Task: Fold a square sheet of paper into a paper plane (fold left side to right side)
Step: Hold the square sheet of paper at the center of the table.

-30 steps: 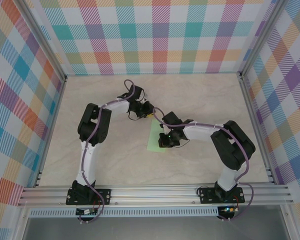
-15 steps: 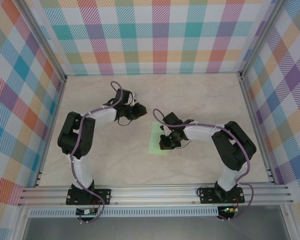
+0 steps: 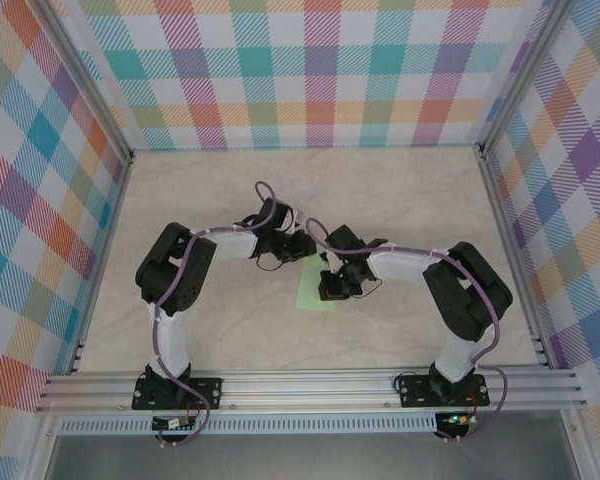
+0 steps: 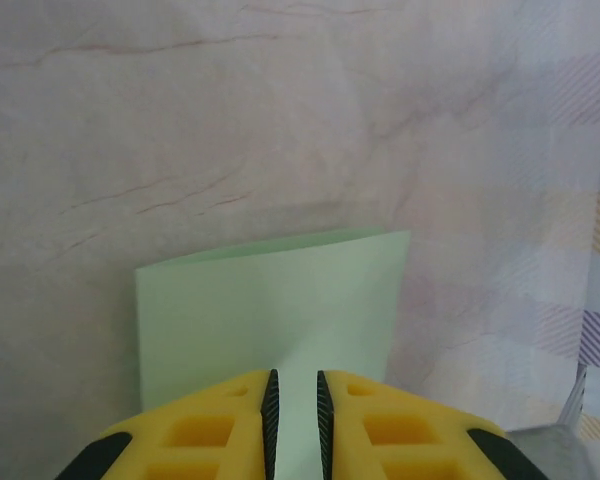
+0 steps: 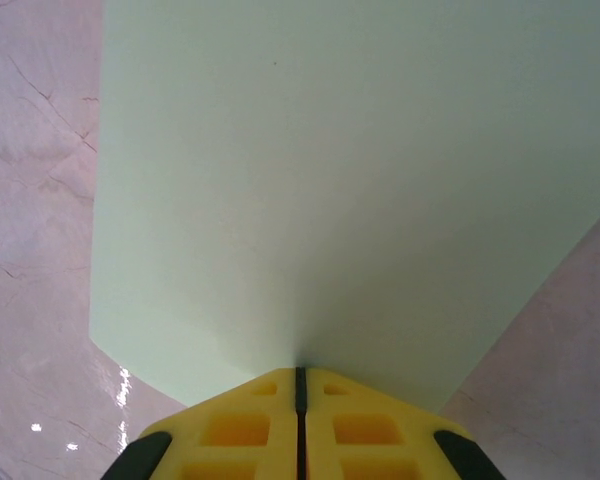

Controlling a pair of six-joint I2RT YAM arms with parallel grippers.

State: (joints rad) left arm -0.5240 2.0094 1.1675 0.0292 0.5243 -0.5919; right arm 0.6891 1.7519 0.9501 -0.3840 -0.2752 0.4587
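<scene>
square sheet of paper (image 3: 311,291) | pale green, plain | folded into narrow rectangle | lying at table (image 3: 210,200) centre

pale green paper (image 3: 313,293); yellow fingers (image 4: 202,432); beige veined table (image 3: 220,330); multicolour plaid walls (image 3: 320,70)

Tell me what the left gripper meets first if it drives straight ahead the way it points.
Most likely the green sheet of paper, which lies flat directly ahead of the left gripper. How far above it the gripper sits is unclear. Beyond the sheet lies bare table.
</scene>
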